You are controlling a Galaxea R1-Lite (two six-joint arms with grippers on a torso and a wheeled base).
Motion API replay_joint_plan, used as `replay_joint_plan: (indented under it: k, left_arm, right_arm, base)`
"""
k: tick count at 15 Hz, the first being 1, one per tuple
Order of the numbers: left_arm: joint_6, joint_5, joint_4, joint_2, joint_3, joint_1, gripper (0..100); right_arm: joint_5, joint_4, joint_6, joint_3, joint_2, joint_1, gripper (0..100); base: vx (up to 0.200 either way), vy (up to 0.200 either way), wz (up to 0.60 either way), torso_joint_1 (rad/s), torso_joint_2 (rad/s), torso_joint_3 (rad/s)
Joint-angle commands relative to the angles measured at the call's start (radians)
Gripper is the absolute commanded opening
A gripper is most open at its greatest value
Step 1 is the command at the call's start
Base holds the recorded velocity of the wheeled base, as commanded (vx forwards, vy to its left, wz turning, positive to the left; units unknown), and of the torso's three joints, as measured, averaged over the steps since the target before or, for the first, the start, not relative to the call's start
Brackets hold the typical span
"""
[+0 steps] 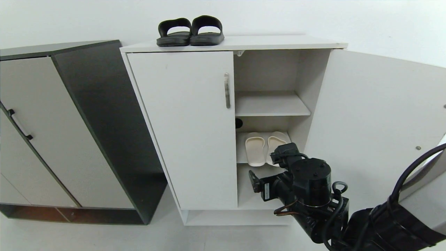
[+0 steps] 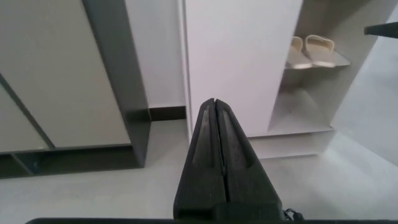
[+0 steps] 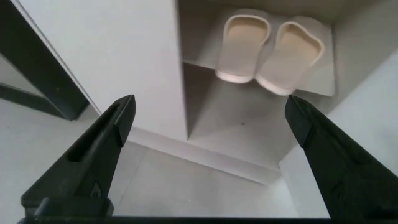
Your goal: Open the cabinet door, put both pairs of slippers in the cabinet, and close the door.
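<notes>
While white slippers (image 1: 266, 149) lie shelved, black slippers (image 1: 190, 32) top the cabinet (image 1: 181, 132); right tool (image 3: 208, 102) spread, left tool (image 2: 214, 107) seemingly pressed together.

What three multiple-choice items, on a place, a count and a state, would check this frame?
1. Where are the black slippers? A) on top of the white cabinet B) on the floor C) in a gripper
2. How many pairs lie inside it? A) none B) one C) two
3. The right gripper is: A) open B) shut on a slipper C) shut on the handle
Answers: 1A, they sit on its top; 2B, only the cream slippers lie inside; 3A, its jaws stand wide apart.
</notes>
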Motion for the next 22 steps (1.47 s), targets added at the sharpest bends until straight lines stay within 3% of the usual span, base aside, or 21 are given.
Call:
replay_joint_plan:
  k: [1,13,22]
  left_arm:
    - [0.0,0.0,-0.001,0.0,0.0,0.0,0]
    - [-0.002,0.001,-0.001,0.0,0.0,0.0,0]
    - [-0.006,0.003,-0.001,0.0,0.0,0.0,0]
  right_arm:
    - [-0.003,0.0,0.001,-0.001,0.004,-0.002,100]
    - [-0.004,-0.038,-0.011,0.013,0.023,-0.015,100]
    - [-0.001,-0.049,-0.029,0.023,0.024,-0.017,100]
  base:
    - [0.0,0.2,0.0,-0.002,0.01,0.002]
    - [0.0,0.2,0.0,0.002,0.0,0.001]
    - [0.0,0.0,0.0,0.0,0.0,0.0]
